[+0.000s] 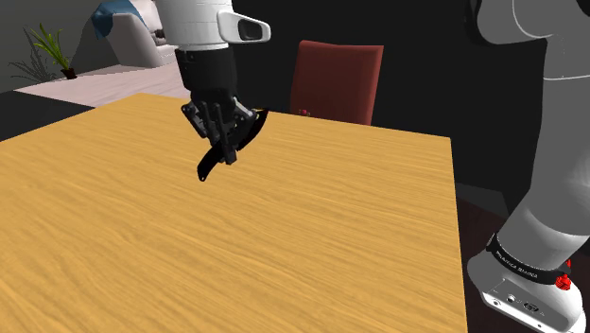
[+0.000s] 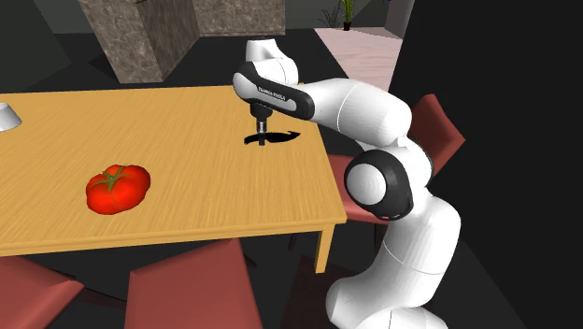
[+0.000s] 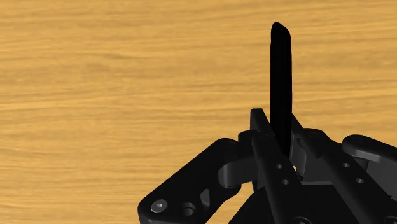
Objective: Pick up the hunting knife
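Claw closed on black hunting knife, gripped mid-length, both ends jutting past fingers. Wooden desk beneath claw. Red tomato on desk, well apart from claw.

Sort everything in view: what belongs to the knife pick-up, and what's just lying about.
Job: black hunting knife, clasped in the jaws; wooden table under it.
Lying about: red tomato; red chairs; white object at the table edge; potted plant.
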`<control>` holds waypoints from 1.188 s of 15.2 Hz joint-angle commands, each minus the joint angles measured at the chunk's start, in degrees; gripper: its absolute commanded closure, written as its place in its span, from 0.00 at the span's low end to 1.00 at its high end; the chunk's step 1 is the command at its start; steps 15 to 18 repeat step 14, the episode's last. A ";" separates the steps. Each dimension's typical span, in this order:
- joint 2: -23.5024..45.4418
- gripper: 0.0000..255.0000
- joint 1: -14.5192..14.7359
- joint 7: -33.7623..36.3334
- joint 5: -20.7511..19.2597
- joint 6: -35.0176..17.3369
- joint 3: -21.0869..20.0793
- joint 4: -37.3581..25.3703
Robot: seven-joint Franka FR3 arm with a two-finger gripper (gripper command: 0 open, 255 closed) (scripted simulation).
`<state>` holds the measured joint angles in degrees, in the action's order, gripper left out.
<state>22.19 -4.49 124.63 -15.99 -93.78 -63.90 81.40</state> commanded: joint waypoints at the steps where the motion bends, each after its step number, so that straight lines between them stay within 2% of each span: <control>1: 0.28 1.00 0.73 0.08 -0.20 1.68 0.13 -1.89; 7: 1.77 1.00 3.97 0.49 -1.49 7.22 0.85 -8.89; 12: 3.67 1.00 7.81 0.89 -3.21 12.39 1.84 -15.98; 18: 3.72 1.00 7.94 0.90 -3.27 12.55 1.88 -16.20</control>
